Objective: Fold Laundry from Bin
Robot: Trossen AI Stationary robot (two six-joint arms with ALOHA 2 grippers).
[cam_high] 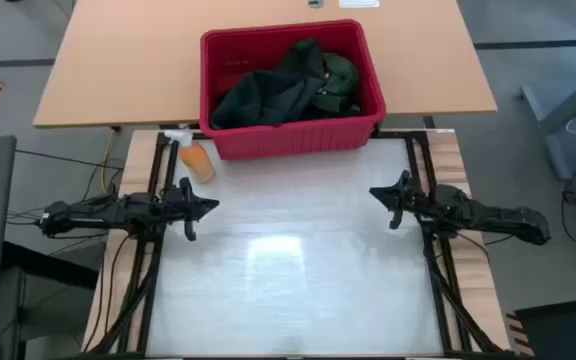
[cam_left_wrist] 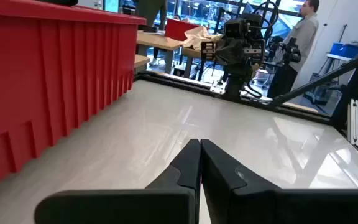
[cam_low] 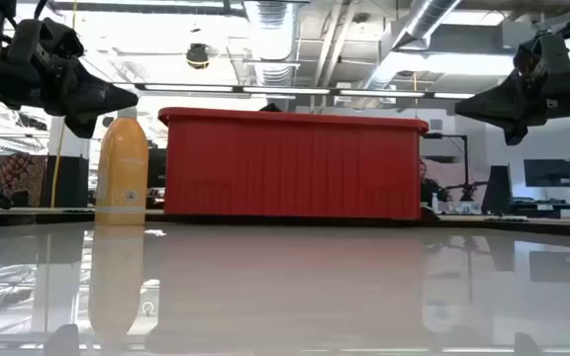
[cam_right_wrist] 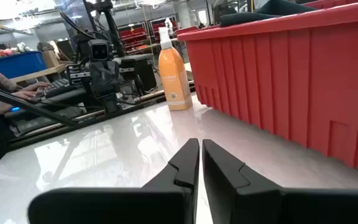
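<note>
Bin: the red bin (cam_high: 290, 132) stands at the table's twelve o'clock edge, long ribbed side toward the arms, upright.
Laundry: dark laundry (cam_high: 283, 85) is heaped inside the bin, a black piece toward nine o'clock and a dark olive-green piece toward three o'clock, rising a little above the rim.
Spray bottle: an orange spray bottle (cam_high: 194, 156) stands upright just beside the bin's corner, toward eight o'clock of it.
Table: the glossy white table (cam_high: 288, 280) lies bare between the arms.
Left gripper: the left gripper (cam_high: 211, 206) hangs above the table at nine o'clock, tips toward the centre, fingers pressed together on nothing.
Right gripper: the right gripper (cam_high: 373, 192) hangs above the table at three o'clock, tips facing the left one, well apart from it; fingers nearly touching, a thin slit between them, nothing held.
Room: a person (cam_left_wrist: 300, 37) stands in the room beyond the table.
</note>
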